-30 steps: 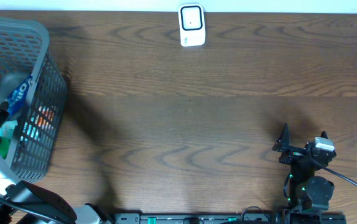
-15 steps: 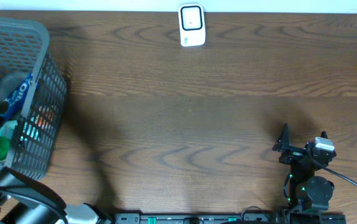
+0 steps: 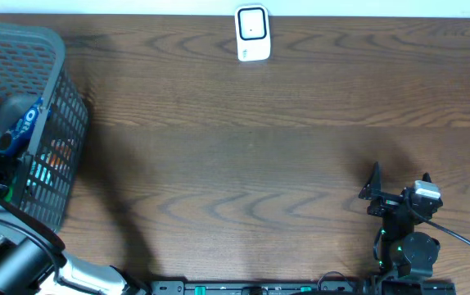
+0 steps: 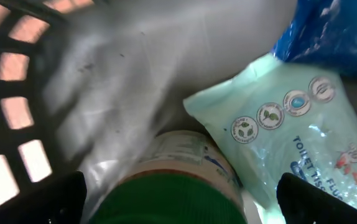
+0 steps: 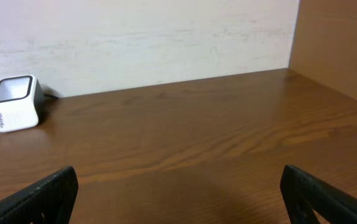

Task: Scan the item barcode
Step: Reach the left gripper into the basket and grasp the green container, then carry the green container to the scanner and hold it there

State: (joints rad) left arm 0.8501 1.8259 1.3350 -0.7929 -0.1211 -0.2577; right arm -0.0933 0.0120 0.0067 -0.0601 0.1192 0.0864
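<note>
At the near edge of the table (image 3: 243, 164), close to the right corner, the right pincer (image 3: 399, 179) stands released, its two fingers wide apart and nothing between them. In its own view bare wood lies in front of it, with the white scanner farther off to the left.

At the near left corner the left arm reaches into the grey basket (image 3: 59, 123), which stands at the left edge of the table. The left pincer (image 4: 178, 202) is also released. Its fingers (image 4: 60, 199) show at both lower corners of the left wrist view, and a tub with a green lid (image 4: 172, 196) sits between them, apart from both. Just beside the tub, on the right, lies a pale green packet (image 4: 284, 130) with round icons and the word "TOILET". A blue packet (image 4: 334, 31) lies behind it, and its edge overlaps the green one. The dark mesh wall of the basket closes the left side of this view.

Which of these items is the one for scanning, I cannot tell.

At the far edge of the table, about in the middle, the white scanner (image 3: 252, 33) stands alone, well apart from both arms, in front of a pale wall (image 5: 141, 37).
</note>
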